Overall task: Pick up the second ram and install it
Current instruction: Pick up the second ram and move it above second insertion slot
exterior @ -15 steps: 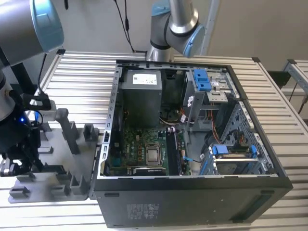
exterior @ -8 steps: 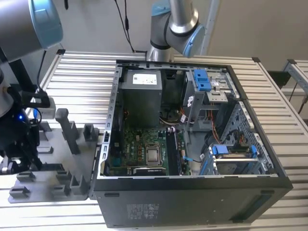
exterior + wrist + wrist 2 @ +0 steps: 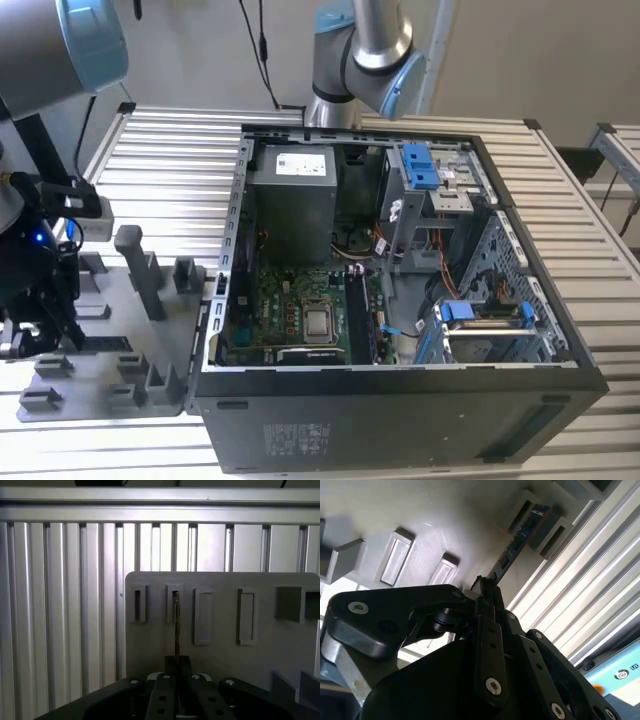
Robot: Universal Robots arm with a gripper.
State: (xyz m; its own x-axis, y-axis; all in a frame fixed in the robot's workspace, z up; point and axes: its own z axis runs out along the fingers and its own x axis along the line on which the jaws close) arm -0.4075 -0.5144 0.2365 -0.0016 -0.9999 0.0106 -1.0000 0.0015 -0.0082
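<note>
In the exterior view I am watching the tool [image 3: 40, 335] hanging low at the exterior view's left, over the grey tray [image 3: 105, 295] that is lying on the slatted counter [image 3: 170, 160]. The open case [image 3: 400, 410] is sitting just beside the tray, toward the exterior view's right. The silver chip [image 3: 320, 322] is showing on the board [image 3: 285, 300] inside it.

In the second wrist view I am looking along the tool [image 3: 485, 587]. It is pinching narrow on the near end of the ram [image 3: 517, 542]. The ram is running away from the tool as a slim dark strip. Its far end is sitting between two upright blocks [image 3: 555, 532] of the tray [image 3: 435, 520], near the counter's slats [image 3: 580, 595].

In the first wrist view I am seeing the ram [image 3: 176, 625] edge-on, a thin line reaching from the tool [image 3: 177, 662] into a narrow slot [image 3: 171, 605] of the tray [image 3: 225, 625]. The tool is holding it by the near end, jaws drawn close together.
</note>
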